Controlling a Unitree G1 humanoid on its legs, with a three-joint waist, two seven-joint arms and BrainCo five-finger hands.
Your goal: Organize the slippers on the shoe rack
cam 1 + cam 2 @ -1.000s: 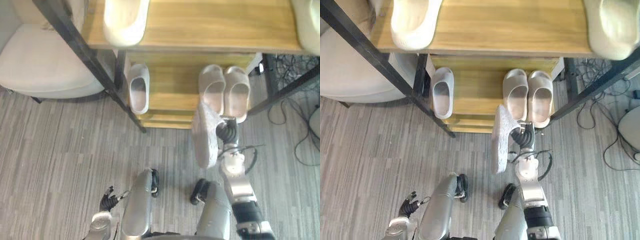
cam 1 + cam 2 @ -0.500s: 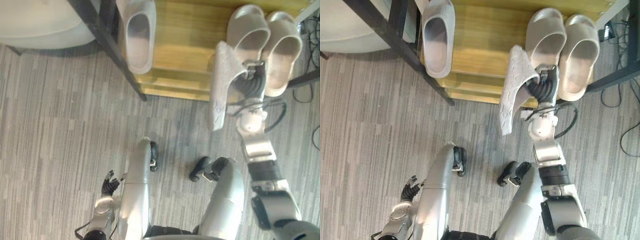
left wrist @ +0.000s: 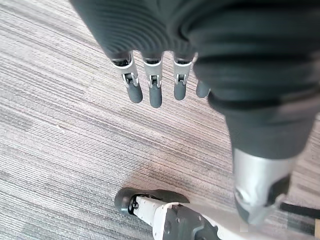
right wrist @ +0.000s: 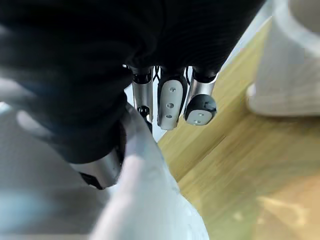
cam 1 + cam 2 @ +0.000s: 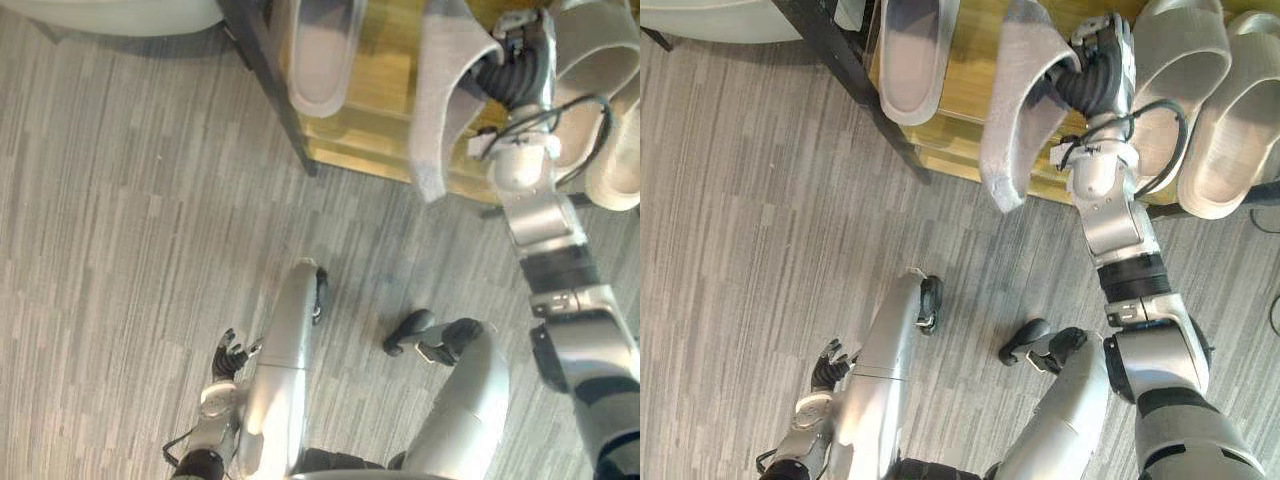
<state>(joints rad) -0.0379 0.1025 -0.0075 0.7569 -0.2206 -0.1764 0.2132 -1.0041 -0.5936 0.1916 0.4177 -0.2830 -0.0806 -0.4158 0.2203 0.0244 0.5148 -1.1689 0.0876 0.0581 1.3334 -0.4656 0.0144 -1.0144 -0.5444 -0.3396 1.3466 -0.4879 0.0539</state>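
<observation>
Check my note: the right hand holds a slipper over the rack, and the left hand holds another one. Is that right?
No. The left hand holds nothing: the left wrist view shows its fingers straight above the floor. The right hand does hold a slipper over the rack.

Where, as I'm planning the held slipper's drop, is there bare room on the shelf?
Bare wood shows on the shelf between the lone slipper and the pair, under where the right hand holds the tilted slipper. The shelf's right end is crowded: the pair lies side by side there. The left hand hangs open over floor.
</observation>
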